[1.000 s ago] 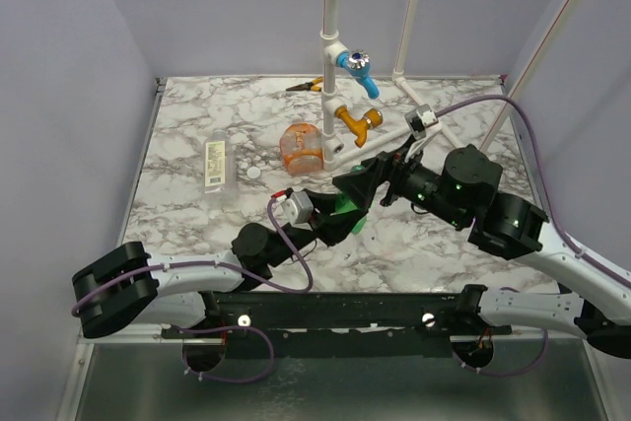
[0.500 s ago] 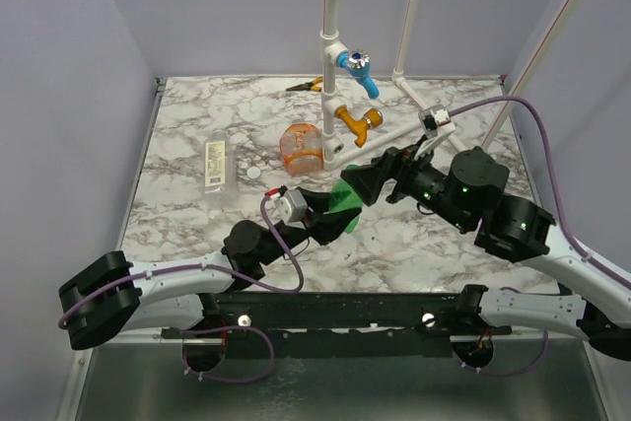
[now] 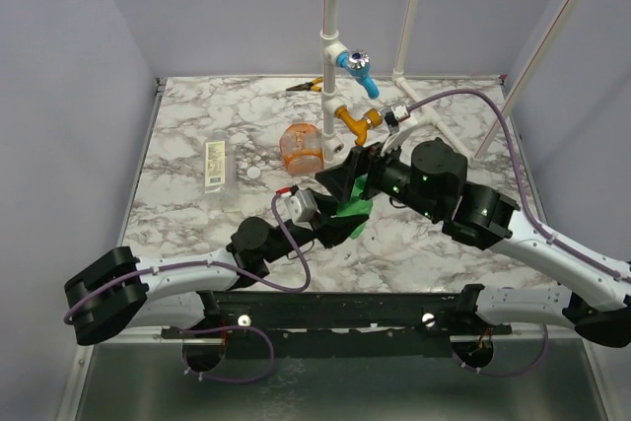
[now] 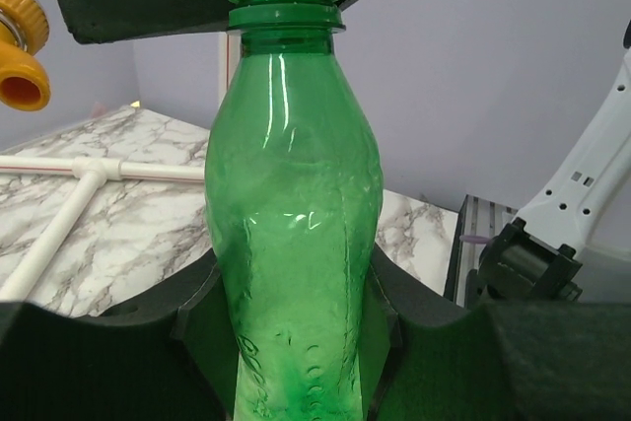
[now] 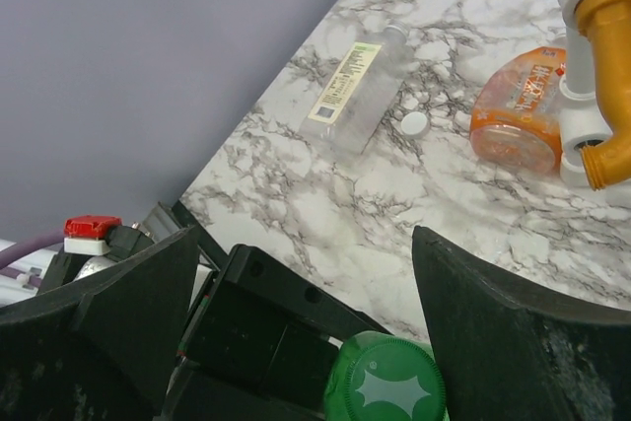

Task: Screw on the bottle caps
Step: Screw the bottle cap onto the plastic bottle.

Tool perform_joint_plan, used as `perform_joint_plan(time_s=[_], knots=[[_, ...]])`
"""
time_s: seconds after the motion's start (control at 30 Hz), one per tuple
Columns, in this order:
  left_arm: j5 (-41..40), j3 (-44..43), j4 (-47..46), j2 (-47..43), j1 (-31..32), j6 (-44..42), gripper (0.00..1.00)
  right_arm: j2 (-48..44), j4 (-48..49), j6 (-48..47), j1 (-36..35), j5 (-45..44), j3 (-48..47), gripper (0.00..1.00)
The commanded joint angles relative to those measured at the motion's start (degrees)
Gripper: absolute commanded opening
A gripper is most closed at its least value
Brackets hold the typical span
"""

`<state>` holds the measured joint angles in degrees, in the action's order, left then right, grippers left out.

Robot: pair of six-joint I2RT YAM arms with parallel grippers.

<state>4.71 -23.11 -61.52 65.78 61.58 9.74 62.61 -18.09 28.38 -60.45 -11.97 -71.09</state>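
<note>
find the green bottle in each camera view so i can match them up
top external: green bottle, centre of the picture
left wrist: green bottle fills the middle, upright
right wrist: only its green cap, bottom centre
shared landmark: orange tap, in all three

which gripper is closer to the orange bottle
Right. The open right gripper hovers over the cap of the green bottle, just near-side of the orange bottle; the left gripper, shut on the green bottle, sits farther back toward the bases.

Three bottles, two caps, two taps.
</note>
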Motion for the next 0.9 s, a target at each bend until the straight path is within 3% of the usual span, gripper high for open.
perform_joint_plan(time_s=[0.0, 0.2, 0.5, 0.73, 0.87], knots=[[-0.78, -0.51, -2.57, 1.12, 0.04, 2.63, 0.0, -1.56, 2.13, -0.4, -0.39, 3.38, -0.84, 0.92], [-3.72, 0.22, -2.32, 1.64, -1.7, 5.23, 0.0, -3.9, -0.6, 0.61, -0.39, 4.37, -0.05, 0.91], [-4.27, 0.83, 0.79, -0.35, -4.3, 4.41, 0.0, -13.26, -7.65, 2.27, -0.44, -0.95, 0.79, 0.91], [5.78, -0.84, 1.7, -3.14, -4.32, 2.76, 0.0, -9.66, -10.26, 3.09, -0.42, -4.98, 0.29, 0.91], [9.98, -2.0, 3.63, -3.47, -4.23, 3.58, 0.0, -7.92, -5.83, 2.6, -0.41, -6.28, 1.74, 0.92]])
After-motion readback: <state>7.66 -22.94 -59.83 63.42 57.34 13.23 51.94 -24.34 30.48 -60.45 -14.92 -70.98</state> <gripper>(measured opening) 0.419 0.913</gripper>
